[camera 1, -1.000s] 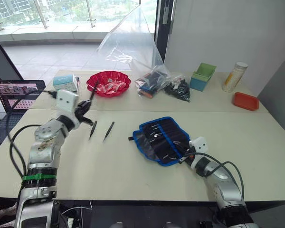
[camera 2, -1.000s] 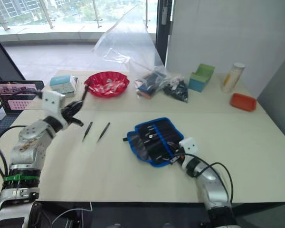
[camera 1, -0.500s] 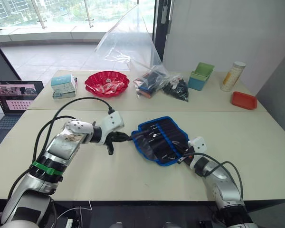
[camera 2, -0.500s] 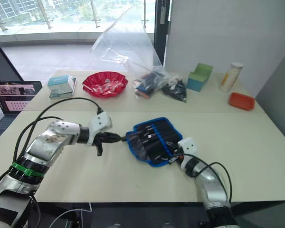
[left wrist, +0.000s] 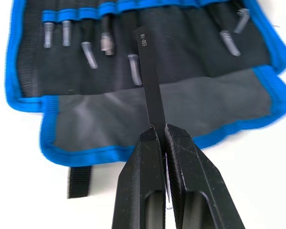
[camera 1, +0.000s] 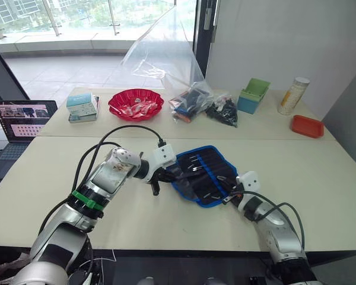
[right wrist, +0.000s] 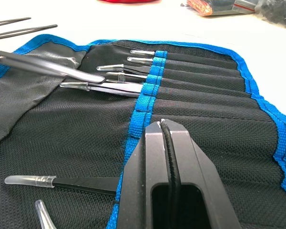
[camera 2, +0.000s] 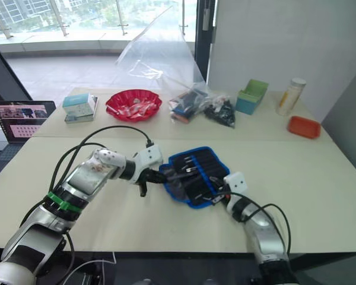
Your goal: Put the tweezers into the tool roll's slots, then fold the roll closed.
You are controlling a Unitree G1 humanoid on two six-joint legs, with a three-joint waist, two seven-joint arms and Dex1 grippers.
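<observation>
On the near table the tool roll (camera 1: 203,175) lies open and unfolded, several tweezers already slotted. Over its flap the left gripper (left wrist: 157,131) pinches one more pair of tweezers (left wrist: 148,76), aimed at the slots. At its near corner the right gripper (right wrist: 167,131) clamps the roll's fabric; folding remains

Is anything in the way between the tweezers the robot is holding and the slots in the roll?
Nothing visible blocks it. The left tool is shut on one pair of tweezers, held over the open tool roll and pointing toward the slot row. Other tweezers already sit in nearby slots, so it must aim between them.
</observation>
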